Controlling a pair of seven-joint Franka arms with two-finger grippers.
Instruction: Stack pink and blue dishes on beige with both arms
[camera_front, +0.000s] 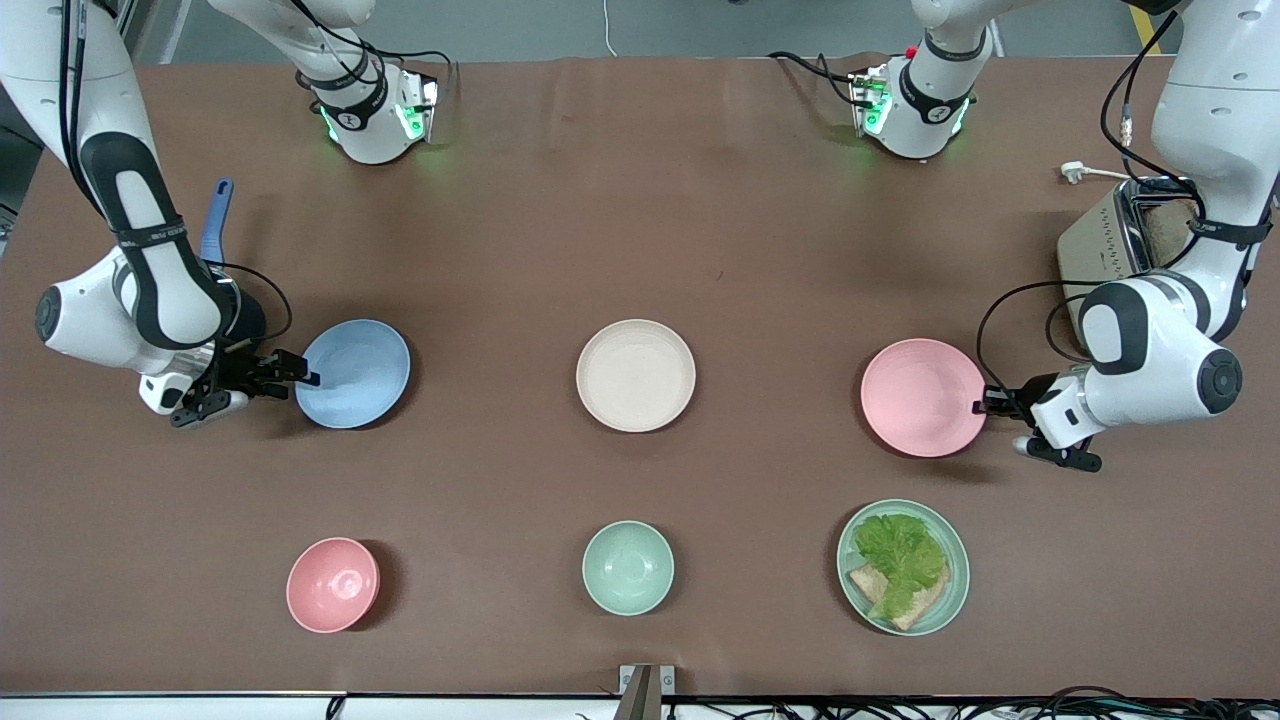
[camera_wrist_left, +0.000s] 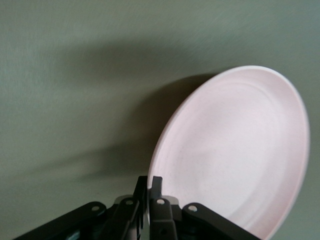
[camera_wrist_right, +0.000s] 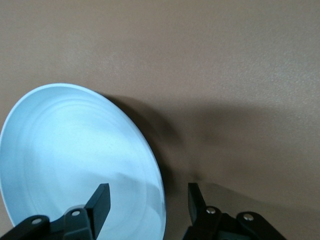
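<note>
1. The pink plate (camera_front: 922, 397), at the left arm's end of the counter (camera_front: 640, 230), is pinched at its rim by the left pincer (camera_front: 985, 405).
2. The blue plate's (camera_front: 352, 373) rim is straddled by the spread right pincer (camera_front: 303, 377).
3. The beige plate (camera_front: 636, 375) is set between them.

The wide matte beige plate (camera_front: 636, 375) lies mid-table, between the wide pastel blue plate (camera_front: 352, 373) toward the right arm's end and the wide pastel pink plate (camera_front: 923, 397) toward the left arm's end. Nearer the front camera sit the small deep pink bowl (camera_front: 333, 585), the small mint-green bowl (camera_front: 628, 567) and the mint-green plate (camera_front: 955, 565) carrying lettuce (camera_front: 900, 555) and bread (camera_front: 922, 608). The right gripper (camera_front: 308, 378) straddles the blue plate's rim, while the left gripper (camera_front: 984, 406) pinches the pink plate's rim.
</note>
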